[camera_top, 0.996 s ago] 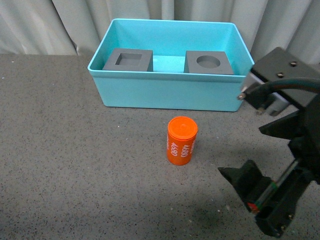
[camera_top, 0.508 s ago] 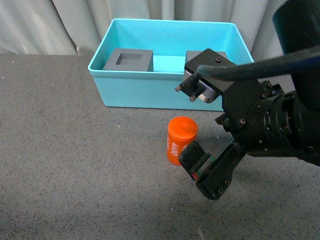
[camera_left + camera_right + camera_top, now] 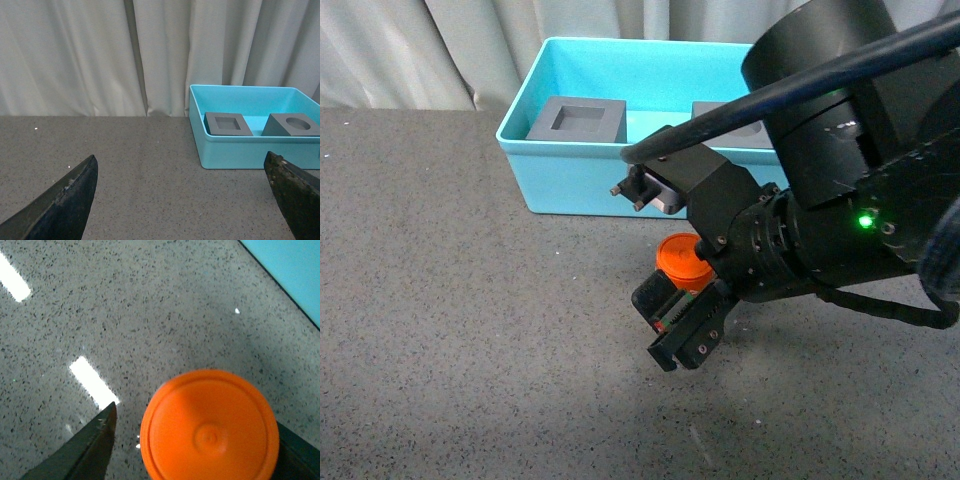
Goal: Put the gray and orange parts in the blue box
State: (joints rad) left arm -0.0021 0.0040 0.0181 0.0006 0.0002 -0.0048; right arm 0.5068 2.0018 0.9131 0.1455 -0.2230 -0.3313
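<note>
Astride orange cylinder, right gripper spread; blue box near.

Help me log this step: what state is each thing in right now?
Blue box: on the table, holds both cubes.
Gray cube with square recess: in the box, recess up.
Gray cube with round recess: in the box, recess up.
Orange cylinder: upright on the table, outside the box, not gripped.
Right gripper: open, straddling the cylinder.
Left gripper: open, empty.
</note>
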